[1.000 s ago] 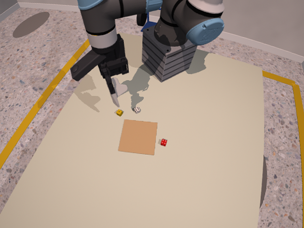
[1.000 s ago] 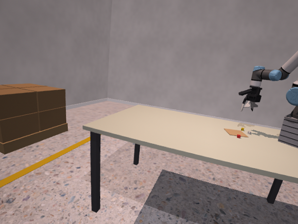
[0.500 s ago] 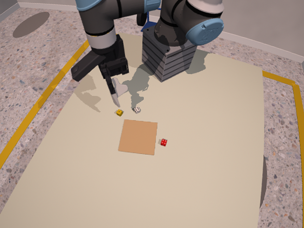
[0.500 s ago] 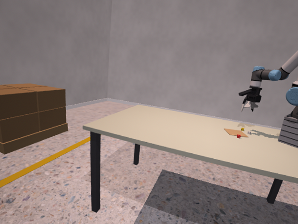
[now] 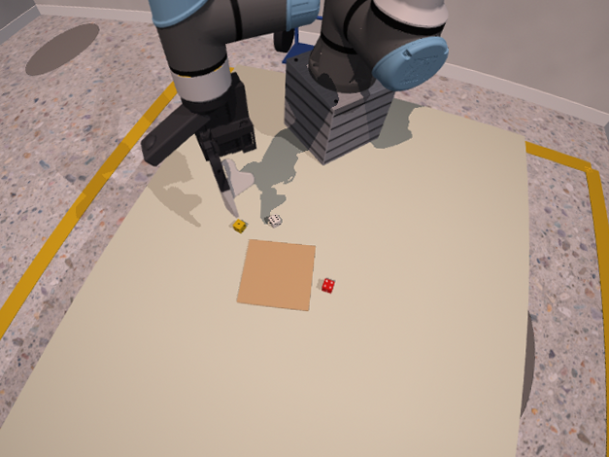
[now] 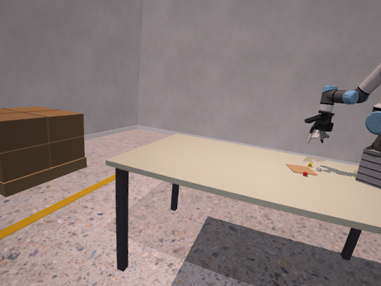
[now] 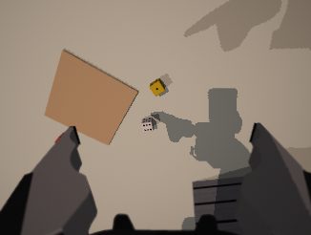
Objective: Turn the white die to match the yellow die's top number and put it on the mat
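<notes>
The white die (image 5: 274, 221) lies flat on the table just beyond the far edge of the brown mat (image 5: 277, 274), off the mat. It also shows in the wrist view (image 7: 148, 124), close to the mat's corner (image 7: 91, 102). The yellow die (image 5: 239, 225) sits to its left, one dot on top in the wrist view (image 7: 157, 87). My gripper (image 5: 233, 198) hangs well above both dice, open and empty; its fingers frame the wrist view (image 7: 162, 138). In the side view the gripper (image 6: 314, 138) is clearly above the table.
A red die (image 5: 328, 285) lies just right of the mat, off it. The arm's grey ribbed base (image 5: 335, 121) stands at the table's far side. Stacked cardboard boxes (image 6: 28, 142) stand on the floor far left.
</notes>
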Controlling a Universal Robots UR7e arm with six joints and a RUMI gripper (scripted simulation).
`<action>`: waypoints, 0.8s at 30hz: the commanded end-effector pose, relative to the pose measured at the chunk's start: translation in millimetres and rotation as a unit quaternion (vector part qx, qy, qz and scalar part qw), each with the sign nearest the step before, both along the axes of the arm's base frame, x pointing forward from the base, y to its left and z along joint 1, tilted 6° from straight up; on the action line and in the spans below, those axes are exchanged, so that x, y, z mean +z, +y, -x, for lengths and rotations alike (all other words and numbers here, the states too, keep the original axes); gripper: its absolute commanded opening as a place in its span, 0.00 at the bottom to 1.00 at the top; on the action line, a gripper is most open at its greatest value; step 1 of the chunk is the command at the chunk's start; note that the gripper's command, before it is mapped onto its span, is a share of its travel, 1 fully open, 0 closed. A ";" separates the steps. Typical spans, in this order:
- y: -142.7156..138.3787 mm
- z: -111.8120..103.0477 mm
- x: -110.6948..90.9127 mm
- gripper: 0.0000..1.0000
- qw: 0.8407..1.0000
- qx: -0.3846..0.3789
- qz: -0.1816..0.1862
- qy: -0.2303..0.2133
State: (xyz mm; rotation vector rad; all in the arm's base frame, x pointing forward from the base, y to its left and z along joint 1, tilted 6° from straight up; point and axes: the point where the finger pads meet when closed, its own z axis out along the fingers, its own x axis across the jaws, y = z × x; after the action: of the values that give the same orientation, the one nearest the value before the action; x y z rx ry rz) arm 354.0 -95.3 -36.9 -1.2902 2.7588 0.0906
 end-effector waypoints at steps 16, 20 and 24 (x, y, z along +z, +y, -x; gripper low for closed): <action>5.3 -2.9 -51.9 1.00 1.000 -0.001 -0.001 0.000; 6.4 -3.9 -65.5 1.00 1.000 -0.001 -0.001 0.000; 7.4 -4.8 -78.0 1.00 1.000 -0.001 -0.001 0.000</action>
State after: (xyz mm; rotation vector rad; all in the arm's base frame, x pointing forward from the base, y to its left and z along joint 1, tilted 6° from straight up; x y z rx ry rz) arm 356.1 -89.7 -97.6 -1.2888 2.7629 0.1039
